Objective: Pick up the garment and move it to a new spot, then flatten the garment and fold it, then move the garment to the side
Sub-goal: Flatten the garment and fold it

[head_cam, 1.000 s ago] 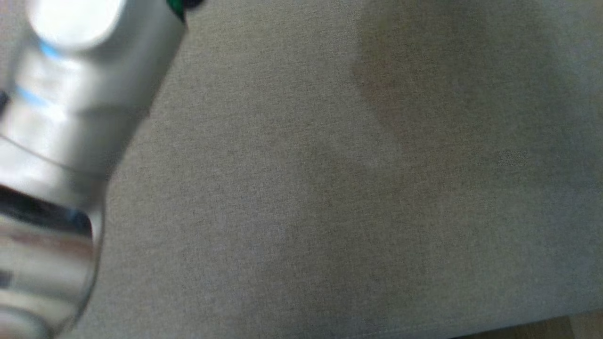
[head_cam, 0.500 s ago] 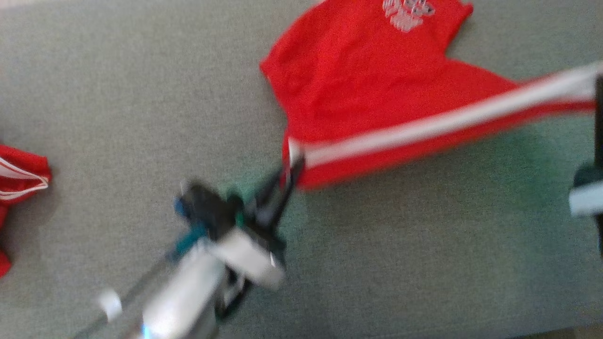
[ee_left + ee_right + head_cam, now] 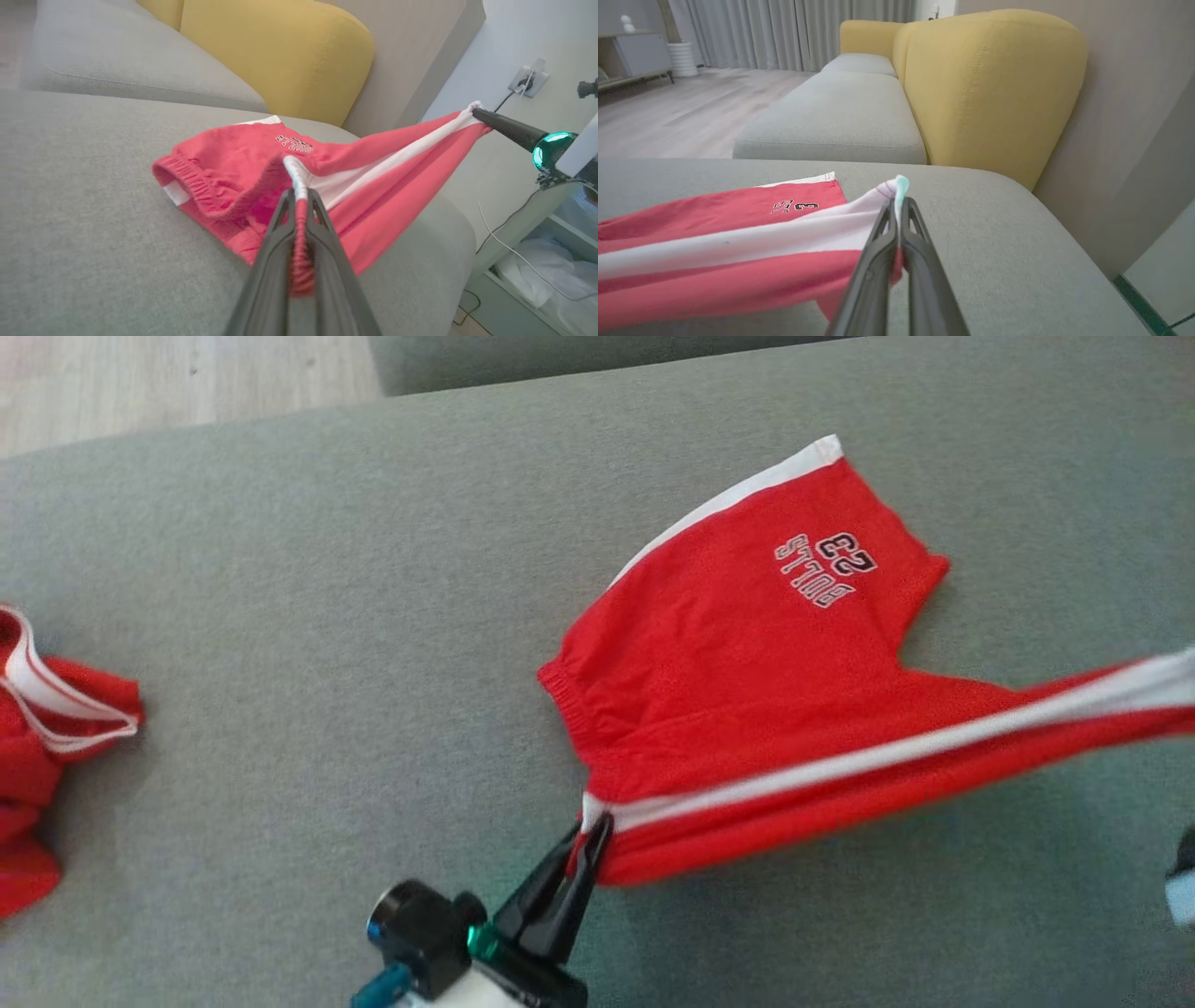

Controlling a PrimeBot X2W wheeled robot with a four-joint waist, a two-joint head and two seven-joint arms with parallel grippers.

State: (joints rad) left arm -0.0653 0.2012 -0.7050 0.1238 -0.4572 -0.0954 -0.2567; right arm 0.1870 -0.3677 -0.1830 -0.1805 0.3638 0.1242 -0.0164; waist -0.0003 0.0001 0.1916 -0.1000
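On the grey sofa seat [image 3: 280, 616], the red shorts [image 3: 747, 681] are stretched between the left pincer [image 3: 596, 823] and the right pincer [image 3: 900, 201], each pinching one end of the white stripe [image 3: 840, 763], likely to pull them flat.

bare cushion [image 3: 327, 616] lies between the shorts [image 3: 728, 653] and a red heap [image 3: 37, 775].

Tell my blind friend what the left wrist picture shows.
The left gripper is shut on one corner of red shorts, and the right gripper pinches the far corner, holding their white stripe taut above a grey sofa. A yellow cushion stands behind.
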